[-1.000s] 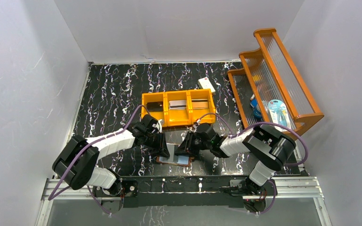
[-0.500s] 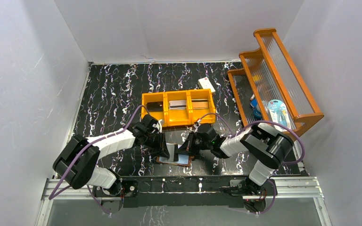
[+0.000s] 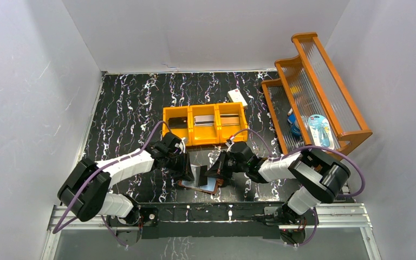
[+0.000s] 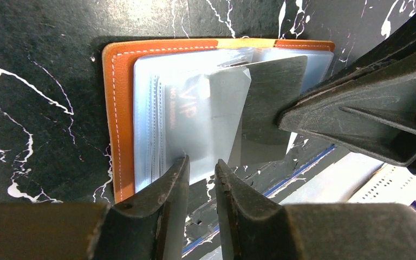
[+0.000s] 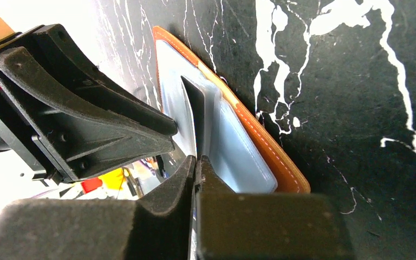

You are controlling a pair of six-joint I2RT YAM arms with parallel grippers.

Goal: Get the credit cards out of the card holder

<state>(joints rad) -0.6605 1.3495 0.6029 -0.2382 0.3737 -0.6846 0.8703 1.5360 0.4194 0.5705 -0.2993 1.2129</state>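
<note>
The card holder point(image 4: 120, 124) is laid open and flat on the black marbled table point(image 3: 130, 108), close to the near edge and between the two arms. Its brown leather rim is turned outward, and the clear plastic sleeves point(image 4: 168, 108) are exposed on top.

A grey credit card point(image 4: 273, 103) is pinched at one edge by the right gripper point(image 5: 196, 162), whose jaws are pressed together on it with no gap visible. In the top view the card is seen tilted up from the holder. Its far end appears to be tucked among the sleeves, though this cannot be confirmed from these angles.

The left gripper point(image 4: 201, 173) is held at the opposite side of the holder, its jaws separated by a narrow gap. The edge of a sleeve is seen right at the fingertips, but whether it is gripped cannot be told.

Behind the holder, an orange three-compartment tray point(image 3: 205, 142) is placed. A black card point(image 3: 177, 122) is seen in its left compartment and a grey card point(image 3: 204, 120) in the middle one. A white box point(image 3: 237, 97) is set just beyond the tray, and an orange rack point(image 3: 325, 81) is stood at the right wall.
</note>
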